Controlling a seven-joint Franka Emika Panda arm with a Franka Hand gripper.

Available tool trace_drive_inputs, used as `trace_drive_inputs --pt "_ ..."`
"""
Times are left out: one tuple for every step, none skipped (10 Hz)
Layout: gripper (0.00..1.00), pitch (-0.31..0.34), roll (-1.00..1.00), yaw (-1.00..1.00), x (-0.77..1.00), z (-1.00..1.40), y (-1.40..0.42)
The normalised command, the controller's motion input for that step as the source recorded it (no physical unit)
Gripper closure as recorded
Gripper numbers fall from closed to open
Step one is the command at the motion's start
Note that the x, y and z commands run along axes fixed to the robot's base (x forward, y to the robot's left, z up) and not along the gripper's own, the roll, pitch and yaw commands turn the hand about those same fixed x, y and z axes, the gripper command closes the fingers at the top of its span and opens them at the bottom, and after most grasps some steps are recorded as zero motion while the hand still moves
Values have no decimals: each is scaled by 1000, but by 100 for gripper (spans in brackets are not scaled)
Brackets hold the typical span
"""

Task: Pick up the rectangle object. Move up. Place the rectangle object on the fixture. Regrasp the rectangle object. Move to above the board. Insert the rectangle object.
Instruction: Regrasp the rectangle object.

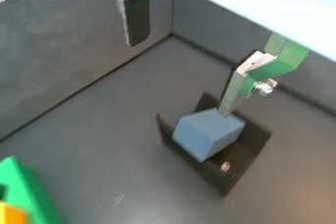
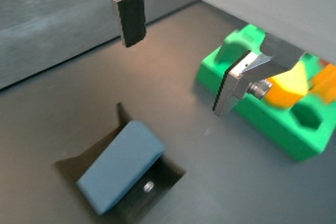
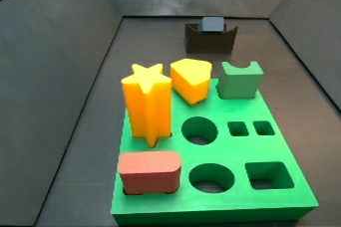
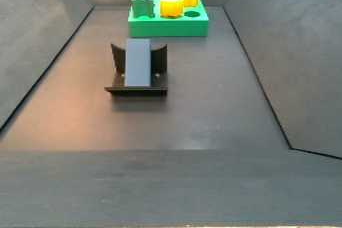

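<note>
The blue-grey rectangle object point(image 1: 207, 135) rests in the notch of the dark fixture point(image 1: 245, 151). It shows in both wrist views point(image 2: 121, 164) and both side views point(image 3: 210, 26) point(image 4: 138, 62). My gripper point(image 1: 191, 51) point(image 2: 184, 51) hangs above the fixture, open and empty. One finger point(image 1: 136, 17) is well off to the side of the block, and the other finger point(image 1: 243, 85) is high above it. The green board point(image 3: 266, 151) lies at one end of the bin, apart from the fixture point(image 3: 210, 42). Only the gripper's fingertips show at the top edge of the side views.
On the board stand a yellow star point(image 3: 150, 102), a yellow piece point(image 3: 190, 78), a green notched block point(image 3: 240, 80) and a red rounded block point(image 3: 148, 171). Open round and square holes point(image 3: 266, 175) show in the board. Dark bin walls point(image 4: 40, 42) close in the floor.
</note>
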Motion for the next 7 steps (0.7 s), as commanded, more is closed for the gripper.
trace_drive_inputs --pt "0 -26 1000 32 -34 -1 -20" --pt "0 -32 1000 33 -31 1 -16" --pt "0 -33 1000 34 -30 3 -14" --pt "0 -31 1000 35 -22 10 -18" --pt "0 -28 1000 35 -17 11 -17" --pt "0 -20 1000 36 5 5 -21" --pt "0 -17 1000 36 18 -3 -24"
